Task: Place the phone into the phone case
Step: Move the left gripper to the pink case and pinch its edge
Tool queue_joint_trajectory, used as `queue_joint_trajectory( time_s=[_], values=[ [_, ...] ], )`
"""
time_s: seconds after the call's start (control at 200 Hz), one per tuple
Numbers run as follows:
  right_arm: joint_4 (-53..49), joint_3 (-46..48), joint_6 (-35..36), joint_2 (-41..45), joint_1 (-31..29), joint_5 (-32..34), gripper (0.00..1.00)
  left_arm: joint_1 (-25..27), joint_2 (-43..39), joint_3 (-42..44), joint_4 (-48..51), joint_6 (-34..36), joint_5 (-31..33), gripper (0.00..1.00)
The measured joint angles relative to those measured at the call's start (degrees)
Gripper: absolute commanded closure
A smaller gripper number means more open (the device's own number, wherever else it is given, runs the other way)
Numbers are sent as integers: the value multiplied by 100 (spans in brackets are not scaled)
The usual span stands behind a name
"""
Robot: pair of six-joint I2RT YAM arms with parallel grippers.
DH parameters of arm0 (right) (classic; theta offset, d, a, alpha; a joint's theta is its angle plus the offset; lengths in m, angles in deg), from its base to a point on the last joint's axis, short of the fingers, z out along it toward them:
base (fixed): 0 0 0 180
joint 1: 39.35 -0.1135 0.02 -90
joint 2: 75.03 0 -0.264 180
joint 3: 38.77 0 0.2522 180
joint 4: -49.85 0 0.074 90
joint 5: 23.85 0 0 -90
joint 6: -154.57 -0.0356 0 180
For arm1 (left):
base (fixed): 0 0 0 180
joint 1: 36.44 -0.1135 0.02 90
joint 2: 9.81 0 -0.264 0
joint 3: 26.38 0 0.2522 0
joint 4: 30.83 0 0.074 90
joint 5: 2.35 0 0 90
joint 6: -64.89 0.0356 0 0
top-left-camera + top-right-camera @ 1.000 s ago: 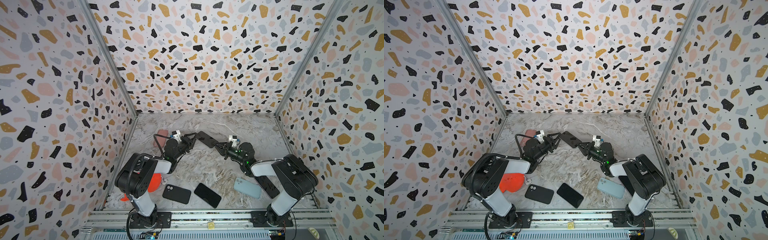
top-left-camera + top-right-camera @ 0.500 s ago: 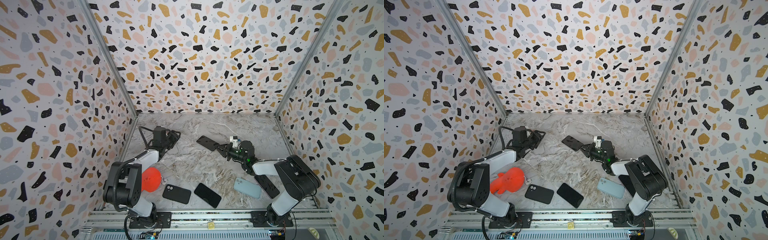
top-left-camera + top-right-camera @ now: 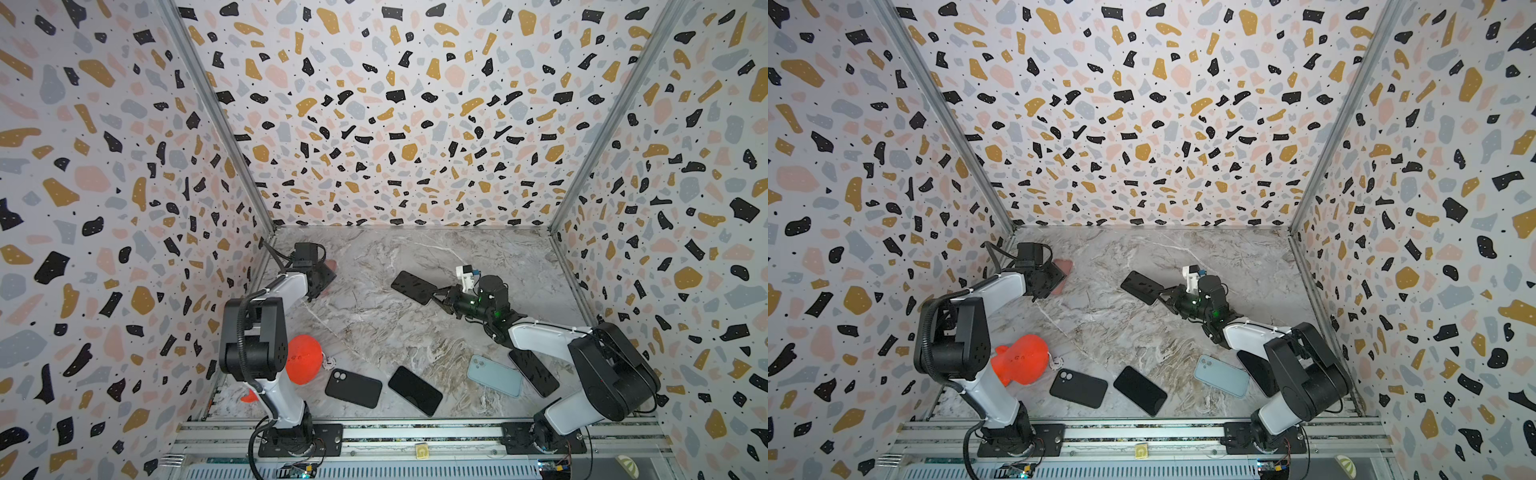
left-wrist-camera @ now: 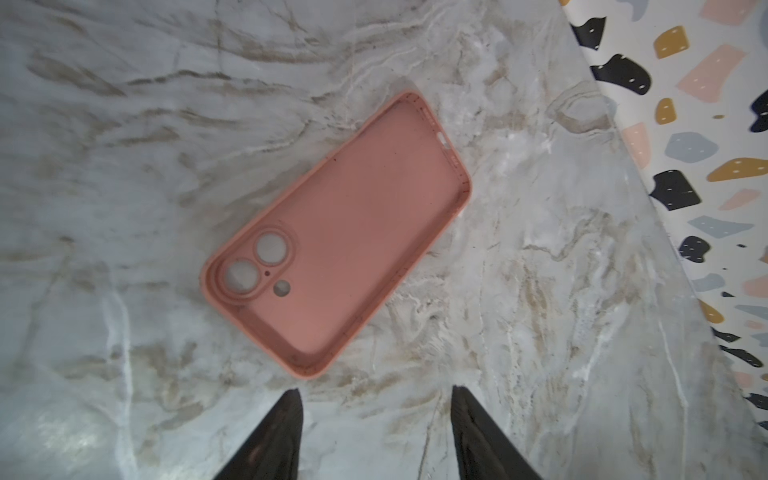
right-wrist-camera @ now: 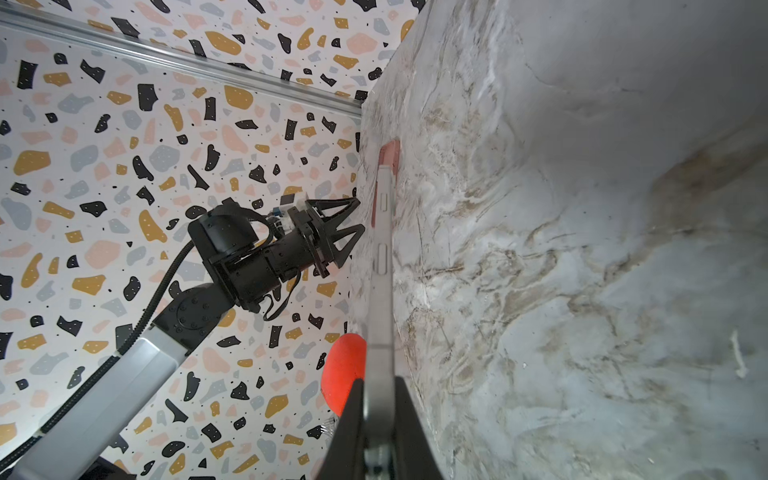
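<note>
Clearly, in both top views the right gripper (image 3: 437, 296) was clamped on one short end of the flat black smartphone (image 3: 413, 286), which stuck out from it over the middle of the grey marble tabletop (image 3: 374, 332). The right arm was stretched low and forward from its base, its wrist turned so that the phone lay almost level. The left arm reached to the far left corner, where its gripper (image 3: 1054, 277) hung over the pink soft phone case (image 3: 1062, 266), partly hiding it.

From the left wrist view, the pink case (image 4: 336, 237) lay flat with its open side up and its camera holes toward the gripper (image 4: 376, 401). The jaws stood apart, near the case's short end and holding nothing.

From the right wrist view, the phone (image 5: 380, 291) appeared edge-on between the closed jaws, and it pointed toward the case (image 5: 390, 156).

To do this step well, I think the left gripper should hold the case steady by its rim, while the right brings the phone over with its camera end matching the holes, and then presses it in one corner first.
</note>
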Motion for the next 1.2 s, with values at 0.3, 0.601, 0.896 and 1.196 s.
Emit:
queue_joint_trajectory(
  time_s=[0.3, 0.601, 0.896, 1.196],
  values=[
    [-79, 0, 188, 0, -4, 20, 100, -111, 295, -114, 297, 149, 293, 46],
    [-168, 0, 236, 0, -4, 37, 100, -181, 503, -146, 494, 321, 549, 47],
    [-247, 0, 280, 0, -7, 63, 100, -210, 850, -549, 621, 496, 664, 54],
    [-540, -24, 391, 0, -81, 177, 100, -210, 918, -577, 737, 636, 942, 70]
  ],
)
